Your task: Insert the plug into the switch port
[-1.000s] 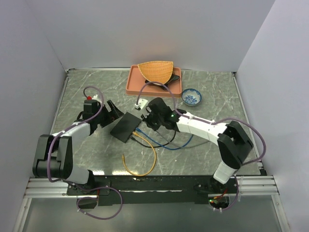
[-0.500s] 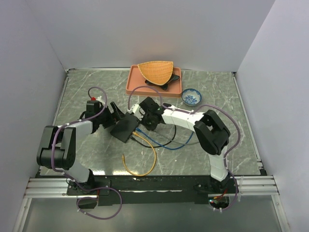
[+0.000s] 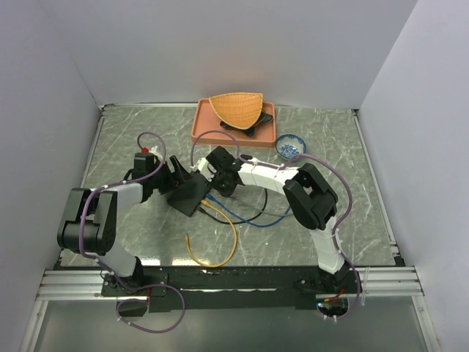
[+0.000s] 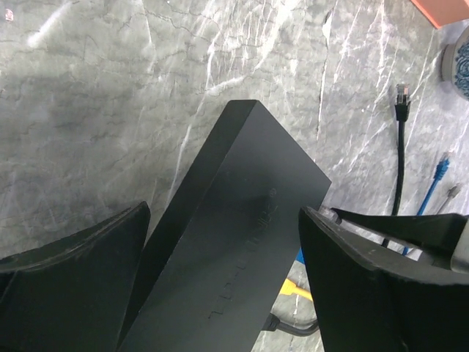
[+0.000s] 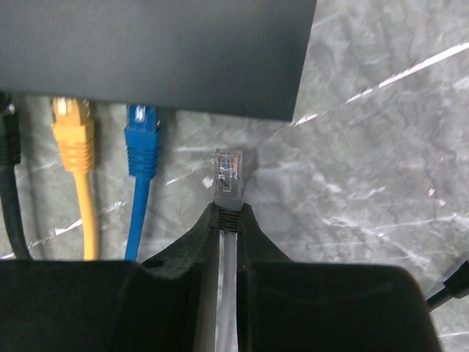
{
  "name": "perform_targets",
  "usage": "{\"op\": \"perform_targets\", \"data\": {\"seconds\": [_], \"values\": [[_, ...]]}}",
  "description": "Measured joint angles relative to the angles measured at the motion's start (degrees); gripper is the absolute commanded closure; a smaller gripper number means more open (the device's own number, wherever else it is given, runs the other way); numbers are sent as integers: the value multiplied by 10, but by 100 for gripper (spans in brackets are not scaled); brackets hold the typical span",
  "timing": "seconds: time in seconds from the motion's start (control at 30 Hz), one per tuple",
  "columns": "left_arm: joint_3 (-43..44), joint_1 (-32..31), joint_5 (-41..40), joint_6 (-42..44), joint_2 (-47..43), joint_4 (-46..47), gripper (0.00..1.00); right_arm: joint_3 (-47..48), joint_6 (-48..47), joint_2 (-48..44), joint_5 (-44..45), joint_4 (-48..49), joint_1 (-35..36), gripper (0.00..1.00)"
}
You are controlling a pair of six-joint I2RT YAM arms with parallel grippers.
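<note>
Locate the right claw [image 5: 228,217] clamped tight on the plug [image 5: 229,173], with both fingers [image 5: 256,249] pressed against the grey boot just behind the clear connector. Note the connector projecting straight ahead of the claw tips.

Find the switch [image 5: 154,51] directly ahead of this claw, apart from the plug tip, with a strip of bare surface [image 5: 366,161] between them. Note the plug tip aimed toward the right-hand end of the port side and not yet inside any port.

See, left of the claw tips, a blue plug [image 5: 143,136], a yellow plug [image 5: 73,128] and a black cable [image 5: 9,147], all three reaching the port side.

Locate the left claw [image 4: 223,216] spread wide, with the switch [image 4: 234,249] lying between its fingers [image 4: 66,286]: one finger beside the plain long side, the other beside the port side. Cannot tell from the wrist view whether either finger touches the switch.

In the overhead view, find the left claw [image 3: 178,176] and the right claw [image 3: 214,181] close together, with the switch [image 3: 190,193] flat on the surface [image 3: 132,139] at their tips.

Note, beyond both claws and well apart from them, an orange tray [image 3: 201,128] carrying a wicker basket [image 3: 236,108], and a small blue bowl [image 3: 292,147] beside the tray. See a yellow cable [image 3: 212,253] curving across the surface on the base side of the claws.
</note>
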Motion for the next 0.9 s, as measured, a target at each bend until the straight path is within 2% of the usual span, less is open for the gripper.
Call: {"op": "perform_targets", "data": {"seconds": [0.23,0.57,0.9], "values": [[0,-3,-11,9,0,0,15,36,-2,21,2,-26,0,100],[0,-4,-16,19,10,7,30,57,0,31,-10,-49,0,100],[0,-4,-14,20,23,25,34,57,7,32,-23,-49,0,100]]}}
